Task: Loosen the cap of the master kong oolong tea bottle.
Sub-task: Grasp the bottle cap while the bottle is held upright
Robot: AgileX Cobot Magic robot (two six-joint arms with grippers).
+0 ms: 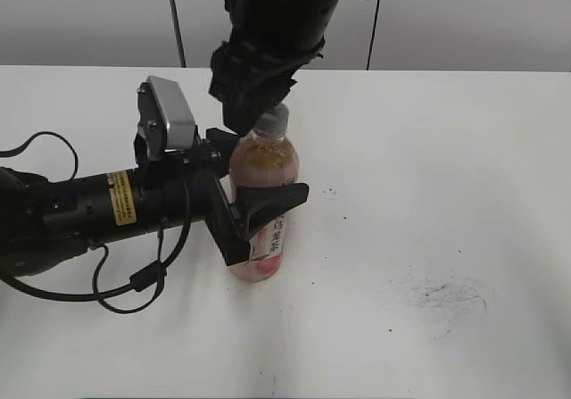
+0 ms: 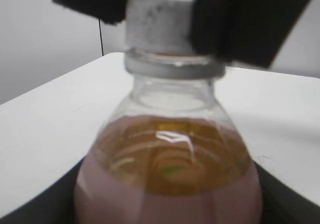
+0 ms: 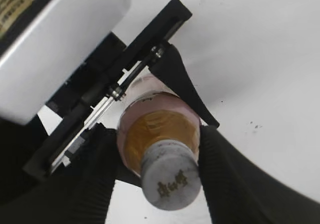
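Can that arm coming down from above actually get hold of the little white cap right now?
Probably yes. The right gripper already straddles the cap, nothing between its fingers and it, while the left gripper holds the bottle lower down, clear of the neck.

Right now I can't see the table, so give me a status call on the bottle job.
Left gripper clamped round the bottle, upright. Right gripper straddling the cap, grip unclear. Nothing in the way.

You're at a lab-style robot test bench, plain white table (image 1: 464, 149) scuffed with dark marks (image 1: 443, 294), bare grey wall (image 1: 71, 15) behind, loose black cables (image 1: 134, 283) across the top, yellow warning label (image 1: 119, 197) on the arm.
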